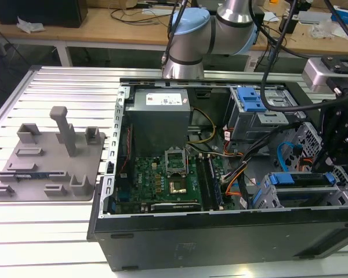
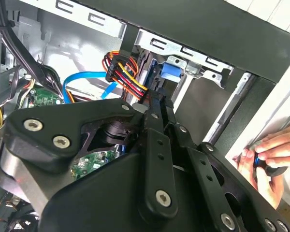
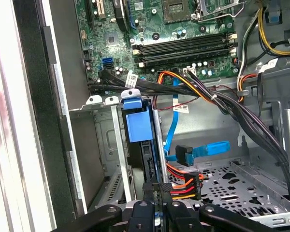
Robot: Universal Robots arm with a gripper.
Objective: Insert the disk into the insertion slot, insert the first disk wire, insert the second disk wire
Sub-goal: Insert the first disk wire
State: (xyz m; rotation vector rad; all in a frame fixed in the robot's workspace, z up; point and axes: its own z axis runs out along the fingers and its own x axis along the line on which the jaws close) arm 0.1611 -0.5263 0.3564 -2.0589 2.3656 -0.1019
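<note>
The claw [image 3: 158,192] hangs inside the open computer case [image 1: 220,237], which lies on the worktop [image 1: 64,87]. Straight ahead of the claw the disk [image 3: 137,125] sits in the slot [image 3: 99,140]. A wire plug [image 3: 183,186] is pinched at the claw's tips, just beside the disk's end. Beyond the disk lies the circuit board [image 3: 183,29]. Well away from the claw, toward the exterior view's left, a tray [image 1: 46,156] lies on the worktop.

1. You work on a pale table [image 1: 58,87] of ribbed metal slats, brightly and evenly lit.
2. Behind it you have a long wooden bench [image 1: 104,29] on white legs [image 1: 64,55], strewn with cables.
3. A black box [image 1: 37,11] sits on that bench, at the exterior view's left.
4. Under the bench the floor [image 1: 11,58] looks dark.
</note>
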